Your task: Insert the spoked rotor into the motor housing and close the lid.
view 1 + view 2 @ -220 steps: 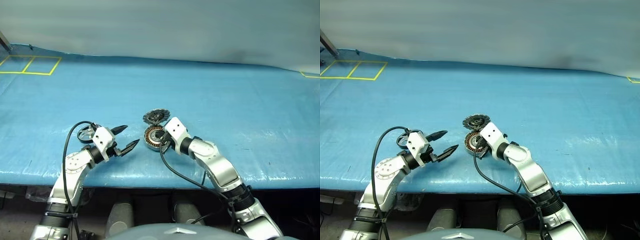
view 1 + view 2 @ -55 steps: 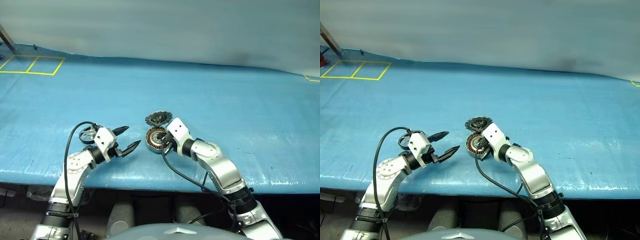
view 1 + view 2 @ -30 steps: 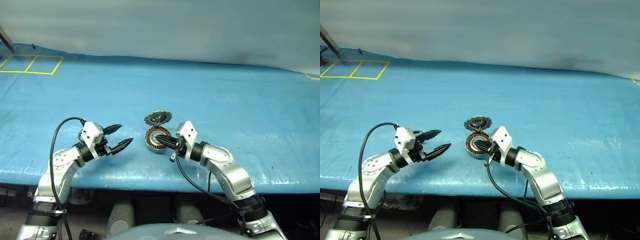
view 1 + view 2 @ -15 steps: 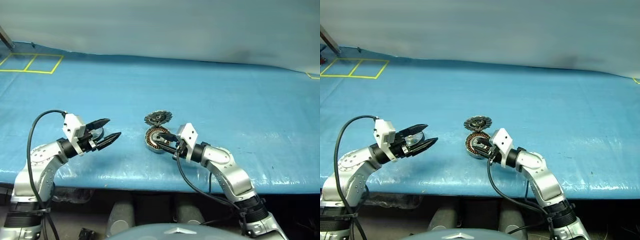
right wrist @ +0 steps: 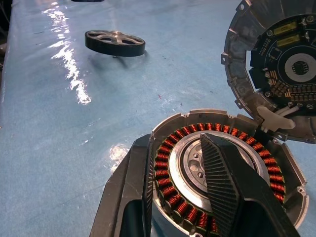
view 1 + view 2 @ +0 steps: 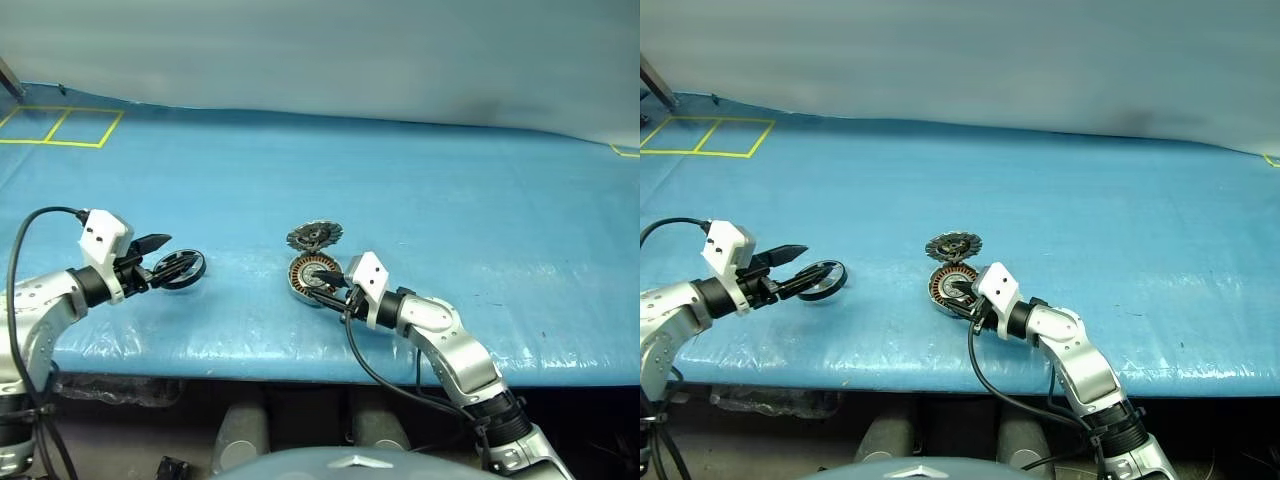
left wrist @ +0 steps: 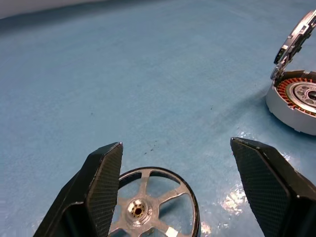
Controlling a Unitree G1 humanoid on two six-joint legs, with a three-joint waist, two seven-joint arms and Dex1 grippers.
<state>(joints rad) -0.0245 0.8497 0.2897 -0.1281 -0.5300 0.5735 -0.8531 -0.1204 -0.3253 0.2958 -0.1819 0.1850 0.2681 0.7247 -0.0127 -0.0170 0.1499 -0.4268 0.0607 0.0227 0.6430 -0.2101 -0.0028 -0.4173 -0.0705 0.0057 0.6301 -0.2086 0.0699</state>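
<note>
- Left gripper (image 7: 173,182): jaws apart, hanging just over the rotor (image 6: 180,268), one finger on each side, nothing clamped.
- Rotor: flat on the blue table (image 6: 450,200), near the front edge, well left of the housing (image 6: 312,278).
- Risk here: closing off-centre could pinch just the thin rim, tipping the ring or skidding it across the slick sheet toward the front edge.
- Risk on the lift: a hold on one edge could let the ring swing, arriving tilted over the cup.
- Housing: near the front edge at table centre, copper winding showing, lid (image 5: 276,64) standing open at the far rim with its dark toothed face turned toward the cup.
- Right gripper (image 5: 175,197): jaws part-way apart astride the near wall, one finger outside (image 5: 129,197), one over the winding; whether the wall is truly clamped cannot be told.
- Risk: that inner finger sits where the rotor must go, so a late withdrawal could block seating or scrape the winding.
- Risk: letting go too early could let the housing slide under the insertion push.
- Risk: lid could drop shut if nudged, or bind on a half-seated rotor.
</note>
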